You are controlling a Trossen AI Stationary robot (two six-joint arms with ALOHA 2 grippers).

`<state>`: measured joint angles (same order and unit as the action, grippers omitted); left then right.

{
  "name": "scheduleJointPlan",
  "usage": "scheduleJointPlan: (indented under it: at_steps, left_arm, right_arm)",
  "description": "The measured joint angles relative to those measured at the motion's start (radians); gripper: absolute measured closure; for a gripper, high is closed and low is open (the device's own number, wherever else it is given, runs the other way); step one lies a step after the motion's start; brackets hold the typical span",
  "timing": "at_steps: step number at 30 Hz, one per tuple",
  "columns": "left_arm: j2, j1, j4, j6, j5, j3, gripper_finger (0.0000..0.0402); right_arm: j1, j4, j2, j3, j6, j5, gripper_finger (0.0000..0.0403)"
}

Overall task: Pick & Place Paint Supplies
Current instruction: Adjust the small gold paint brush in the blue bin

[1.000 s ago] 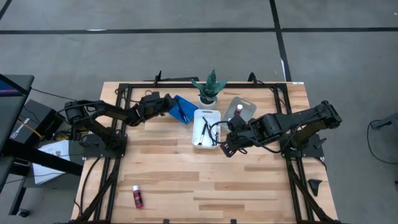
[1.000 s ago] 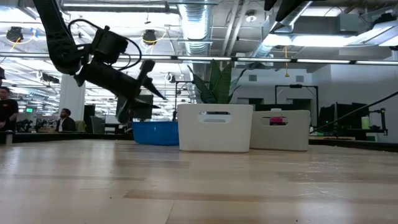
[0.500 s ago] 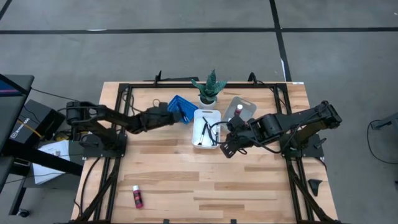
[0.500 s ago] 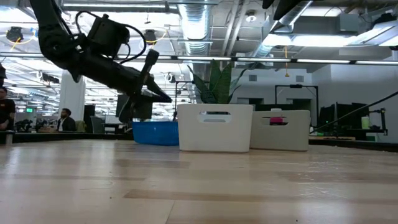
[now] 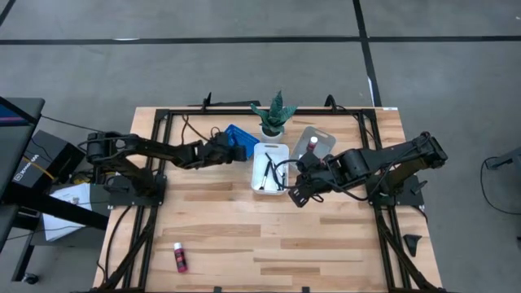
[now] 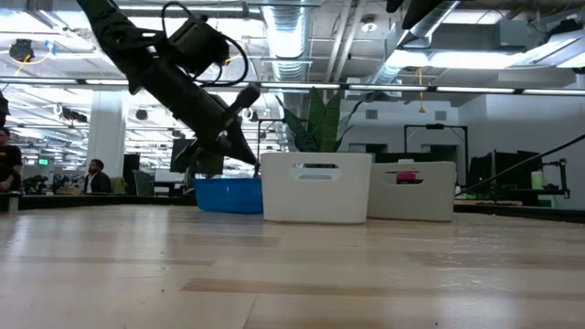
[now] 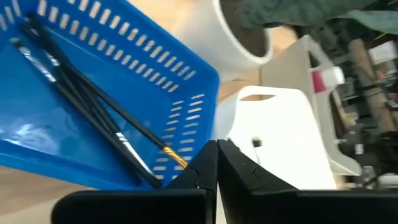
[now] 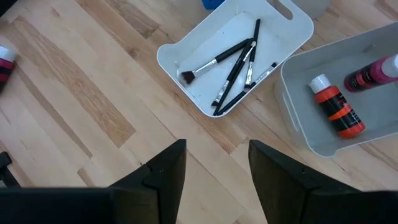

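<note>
Left gripper (image 7: 216, 163) fingers pressed together, holding a thin brush by its end, tips just short of the blue tray (image 7: 124, 56); several dark brushes (image 7: 93, 112) lie in it just ahead of the fingertips. White tray (image 7: 280, 130) sits beyond the tips next to the blue one. Right gripper (image 8: 214, 165) fingers partly open, nothing between them, hovering over bare table (image 8: 74, 93); white tray ahead of them holds a handful of brushes (image 8: 233, 65), grey tray (image 8: 298, 124) beside it holds an orange-red bottle (image 8: 336, 107) and a pink bottle (image 8: 372, 73). One more pink bottle (image 5: 180, 257) lies well apart from both grippers, near the table's front edge
</note>
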<state>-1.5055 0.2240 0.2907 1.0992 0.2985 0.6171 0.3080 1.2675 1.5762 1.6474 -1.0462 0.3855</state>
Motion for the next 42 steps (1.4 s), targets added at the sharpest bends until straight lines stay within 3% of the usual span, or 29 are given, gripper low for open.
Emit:
scheduleJointPlan:
  at_steps: [15, 21, 42]
  left_arm:
    - [-0.083, -0.004, -0.043, 0.012, -0.016, 0.072, 0.0401]
    - [-0.086, -0.004, -0.152, 0.012, 0.013, 0.120, 0.0401]
    - [-0.085, -0.016, -0.291, 0.000, -0.003, 0.122, 0.0401]
  right_arm:
    - [0.006, -0.008, 0.000, 0.000, 0.034, 0.000, 0.0233]
    - [0.027, -0.011, 0.000, 0.000, 0.028, -0.020, 0.0233]
    - [0.045, -0.019, 0.000, 0.000, 0.025, -0.022, 0.0233]
